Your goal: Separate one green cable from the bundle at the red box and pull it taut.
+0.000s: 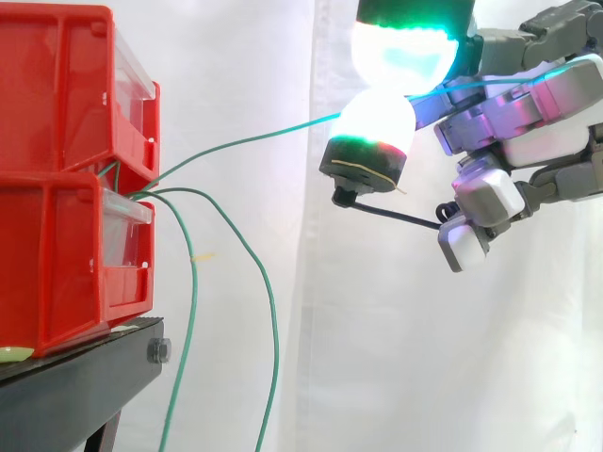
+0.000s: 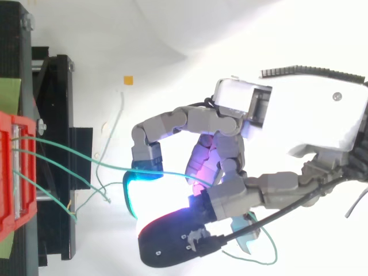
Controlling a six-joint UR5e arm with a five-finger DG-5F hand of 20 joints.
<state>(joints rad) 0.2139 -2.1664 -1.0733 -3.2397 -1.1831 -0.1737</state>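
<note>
Green and thin, the held cable [image 1: 254, 138] leaves the gap between two stacked red bins [image 1: 66, 179] at nine o'clock in the side view. It climbs toward two o'clock, bowed a little near the bins and then close to straight, and runs on past two glowing fingertips [image 1: 377, 118]. Those pads, white with a cyan-green tinge, are one above the other with the cable passing by them. The rest of the hand [image 1: 528, 113] reaches in from three o'clock, its other fingers bent further back with the cable lying across them. From above, the hand [image 2: 299, 115] fills the centre and right, and the same cable [image 2: 75, 153] crosses from the bins [image 2: 8, 172] at nine o'clock past the bright pads and in among the fingers behind them. A green loop shows at five o'clock beyond the hand, though I cannot tell whether it belongs to that cable. Two loose green cables [image 1: 193, 320] come out of the same gap and hang toward six o'clock, beside the black stand [image 1: 85, 386] and in front of the white curtain [image 1: 311, 358].
</note>
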